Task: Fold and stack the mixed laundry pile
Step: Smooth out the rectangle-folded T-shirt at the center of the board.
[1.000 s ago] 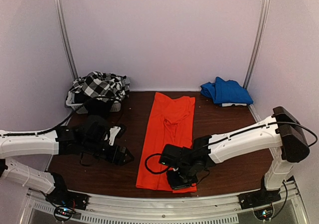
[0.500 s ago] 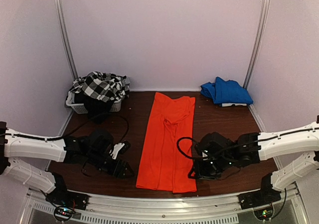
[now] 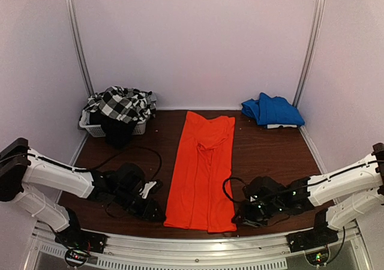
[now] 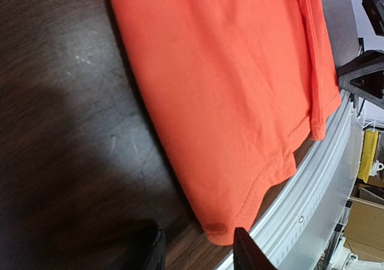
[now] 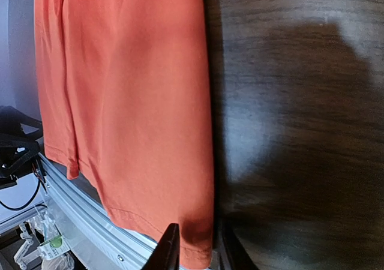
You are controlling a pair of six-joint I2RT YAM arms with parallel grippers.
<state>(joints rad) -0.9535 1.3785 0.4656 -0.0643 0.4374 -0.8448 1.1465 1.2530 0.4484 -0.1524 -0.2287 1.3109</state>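
The orange-red garment (image 3: 201,168) lies flat as a long strip down the middle of the table. My left gripper (image 3: 155,212) is low at its near left corner. In the left wrist view the left gripper (image 4: 199,252) is open and its fingers stand on either side of that corner (image 4: 217,222). My right gripper (image 3: 240,217) is low at the near right corner. In the right wrist view the right gripper (image 5: 197,255) is open a little, with the hem corner (image 5: 198,234) lying flat between its fingers. The checked garment (image 3: 120,104) and the black garment (image 3: 116,129) sit in the basket.
A white slatted basket (image 3: 89,128) stands at the back left. A folded blue garment (image 3: 273,110) lies at the back right. The table's metal front rail (image 4: 312,192) runs just past the orange hem. Upright frame posts stand at both back corners.
Both grippers have dropped lower and moved toward the table's near edge. The right one came off the orange cloth to its right side, then closed in on the near right corner. The left one reached the near left corner.
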